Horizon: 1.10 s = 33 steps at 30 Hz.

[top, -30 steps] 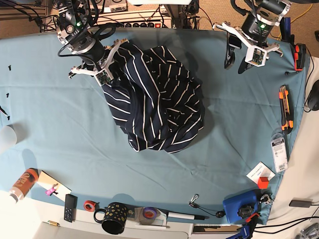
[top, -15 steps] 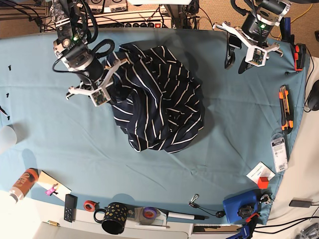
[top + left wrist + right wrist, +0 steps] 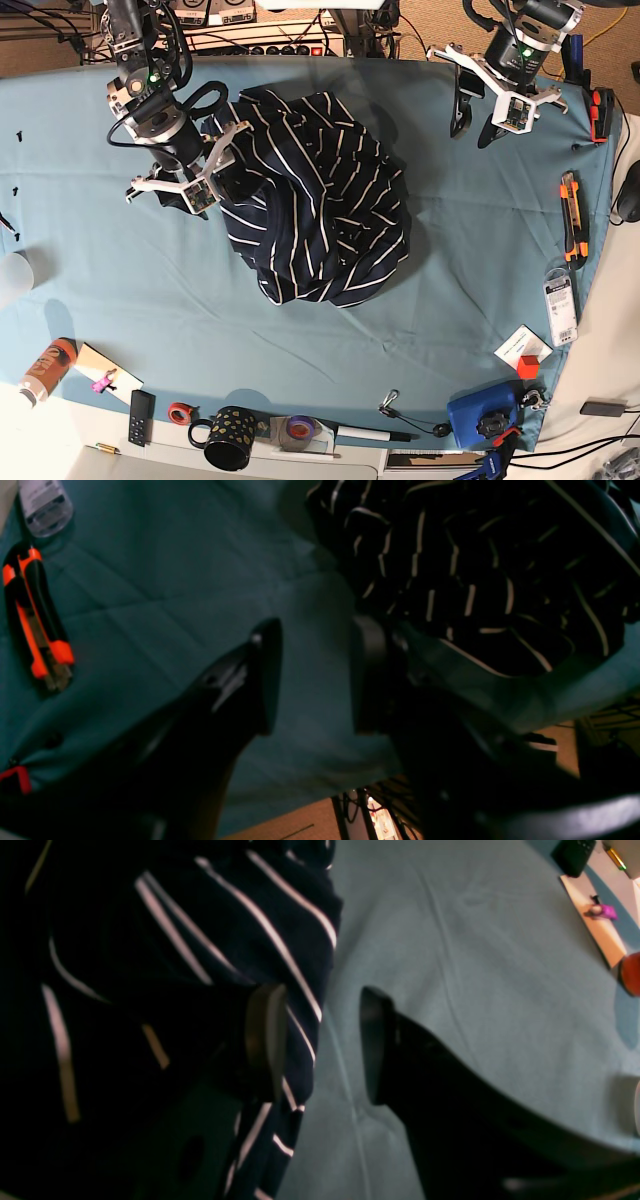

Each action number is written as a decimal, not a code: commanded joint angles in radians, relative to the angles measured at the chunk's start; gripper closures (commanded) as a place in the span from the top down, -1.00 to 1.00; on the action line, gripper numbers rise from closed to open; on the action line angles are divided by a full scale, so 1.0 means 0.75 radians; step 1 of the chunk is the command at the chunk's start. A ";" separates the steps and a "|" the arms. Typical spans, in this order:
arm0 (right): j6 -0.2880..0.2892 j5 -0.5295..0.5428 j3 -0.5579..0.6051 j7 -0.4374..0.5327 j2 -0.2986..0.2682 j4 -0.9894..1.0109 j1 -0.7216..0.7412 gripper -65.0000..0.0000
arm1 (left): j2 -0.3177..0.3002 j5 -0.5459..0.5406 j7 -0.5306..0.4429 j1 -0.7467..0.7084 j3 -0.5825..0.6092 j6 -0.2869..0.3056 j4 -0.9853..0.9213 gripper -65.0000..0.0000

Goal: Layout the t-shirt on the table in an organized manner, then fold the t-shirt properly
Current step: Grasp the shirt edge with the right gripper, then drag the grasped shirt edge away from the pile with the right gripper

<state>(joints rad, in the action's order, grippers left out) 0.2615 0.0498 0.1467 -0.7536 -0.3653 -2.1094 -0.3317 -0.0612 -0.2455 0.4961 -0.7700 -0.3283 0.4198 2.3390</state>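
One t-shirt (image 3: 318, 195) is seen crumpled in a heap on the desk (image 3: 120, 300); its long axis runs from beside the right fingers (image 3: 197, 190) diagonally toward the near right in the base view, with no clear direction for neck or hem. The right fingers are spread, one pad (image 3: 265, 1040) lying over the striped fabric edge and the other over bare cloth; nothing is pinched. The left fingers (image 3: 476, 122) are spread over bare desk, well apart from the shirt. One orange utility knife (image 3: 571, 217) is seen beyond the left fingers.
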 commanded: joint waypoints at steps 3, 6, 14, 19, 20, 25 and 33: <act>-0.014 -0.001 -0.006 -0.091 -0.012 -0.110 0.012 -0.23 | -0.004 -0.018 -0.034 -0.011 -0.003 0.001 0.023 -0.28; -0.028 0.006 -0.026 -0.131 -0.013 -0.231 0.010 -0.23 | -0.003 -0.018 -0.035 -0.011 -0.003 0.001 0.023 -0.28; 0.149 0.336 -0.298 -0.186 -0.012 -0.235 0.010 -0.23 | -0.004 -0.018 -0.034 -0.012 -0.003 0.001 0.023 -0.28; 0.308 0.593 -0.435 -0.290 -0.012 -0.137 0.010 -0.23 | -0.003 -0.018 -0.034 -0.012 -0.003 0.001 0.023 -0.28; 0.339 0.649 -0.448 -0.306 -0.012 -0.101 0.010 -0.23 | -0.004 -0.018 -0.034 -0.011 -0.003 0.001 0.023 -0.28; 0.416 0.834 -0.452 -0.383 -0.012 0.050 0.010 -0.23 | -0.003 -0.018 -0.034 -0.012 -0.003 0.001 0.023 -0.28; 0.415 0.896 -0.450 -0.474 -0.012 0.159 0.010 -0.23 | -0.004 -0.018 -0.035 -0.011 -0.003 0.001 0.023 -0.28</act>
<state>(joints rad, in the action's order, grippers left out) 0.5697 0.7033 -0.1871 -1.1267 -0.3626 -1.9751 -0.3302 -0.0612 -0.2459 0.4961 -0.7700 -0.3283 0.4194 2.3390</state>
